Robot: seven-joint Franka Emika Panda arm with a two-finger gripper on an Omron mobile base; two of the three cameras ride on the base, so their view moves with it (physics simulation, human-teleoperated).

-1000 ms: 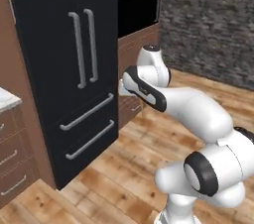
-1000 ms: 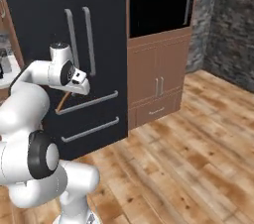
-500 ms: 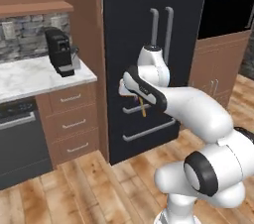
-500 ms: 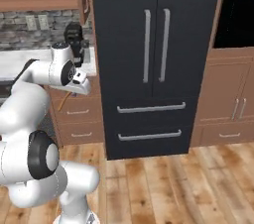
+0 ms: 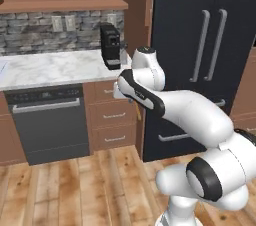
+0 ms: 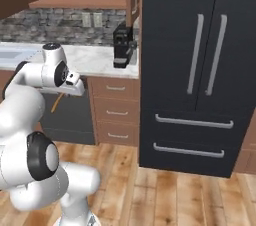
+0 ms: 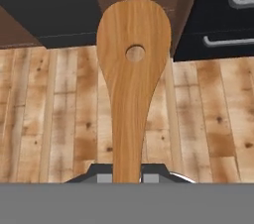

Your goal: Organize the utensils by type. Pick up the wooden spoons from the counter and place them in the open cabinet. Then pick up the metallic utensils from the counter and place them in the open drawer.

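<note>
Holed wooden spoon (image 7: 131, 79), bowl outward, in tool (image 7: 126, 176).

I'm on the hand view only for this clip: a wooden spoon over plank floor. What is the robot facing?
Observer: A marble counter with a black coffee machine on it, beside a black fridge.
Operator: What's under the counter?
Observer: A dark dishwasher, with a stack of three wooden drawers next to it, all closed.
Operator: How does the wooden spoon hang?
Observer: From the gripper it points down toward the floor, in front of the dishwasher.
</note>
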